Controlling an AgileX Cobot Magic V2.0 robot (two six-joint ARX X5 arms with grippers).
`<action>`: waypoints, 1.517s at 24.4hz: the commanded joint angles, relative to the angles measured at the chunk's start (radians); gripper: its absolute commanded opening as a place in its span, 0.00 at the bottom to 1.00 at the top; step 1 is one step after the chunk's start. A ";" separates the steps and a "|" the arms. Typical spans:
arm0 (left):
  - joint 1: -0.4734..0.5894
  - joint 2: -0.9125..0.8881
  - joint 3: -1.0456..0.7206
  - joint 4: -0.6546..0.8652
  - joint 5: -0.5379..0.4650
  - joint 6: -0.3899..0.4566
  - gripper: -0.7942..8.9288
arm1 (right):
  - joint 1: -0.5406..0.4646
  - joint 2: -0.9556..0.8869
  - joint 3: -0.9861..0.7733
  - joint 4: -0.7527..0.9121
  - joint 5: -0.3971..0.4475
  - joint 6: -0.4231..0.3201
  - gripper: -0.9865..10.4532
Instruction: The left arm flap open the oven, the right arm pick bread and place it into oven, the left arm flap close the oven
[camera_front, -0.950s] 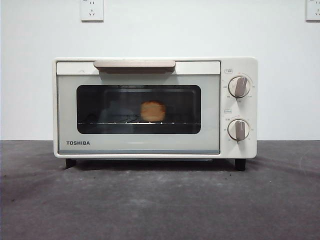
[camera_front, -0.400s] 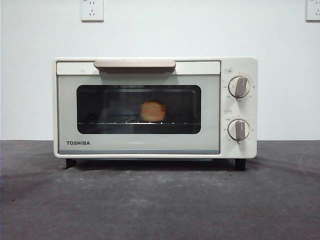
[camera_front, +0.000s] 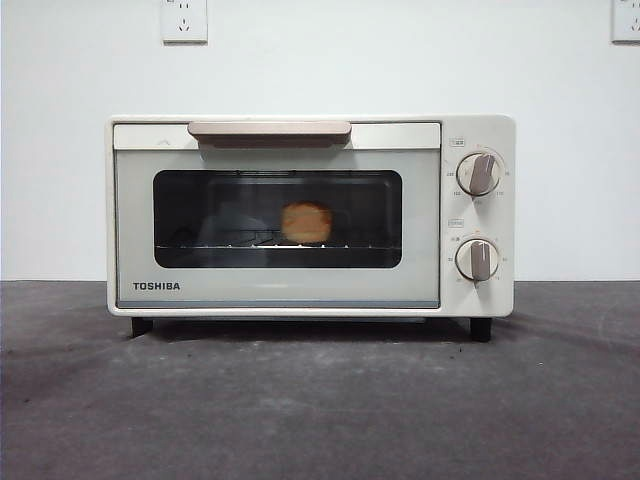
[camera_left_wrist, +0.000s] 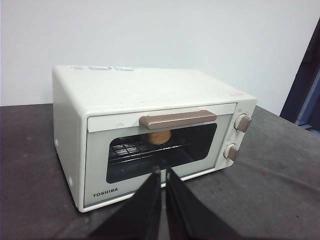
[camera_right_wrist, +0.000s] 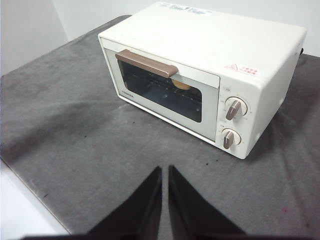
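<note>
The oven (camera_front: 310, 215) is seen with its door shut, near the table's (camera_front: 320, 400) back edge. The bread (camera_front: 306, 222) is held on the wire rack (camera_front: 278, 245) inside. The left gripper (camera_left_wrist: 163, 172) and right gripper (camera_right_wrist: 165, 170) are closed on nothing, kept clear of the oven; the task is judged complete.

The left gripper (camera_left_wrist: 163, 172) and right gripper (camera_right_wrist: 165, 170) hang above the table, jaws nearly together.

1. A plain white wall (camera_front: 320, 70) fills the background.
2. Two white power sockets (camera_front: 184, 20) sit high on it, well apart.
3. A dark grey cloth covers the table (camera_front: 320, 410).
</note>
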 joint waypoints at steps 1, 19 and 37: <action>0.000 0.002 0.015 0.018 -0.002 0.013 0.11 | 0.010 0.002 0.019 0.012 0.000 -0.004 0.10; 0.000 -0.011 -0.146 0.169 -0.003 -0.002 0.11 | 0.010 0.002 0.019 0.012 0.001 -0.004 0.10; 0.001 -0.077 -0.495 0.378 -0.579 -0.002 0.11 | 0.010 0.002 0.019 0.012 0.001 -0.004 0.10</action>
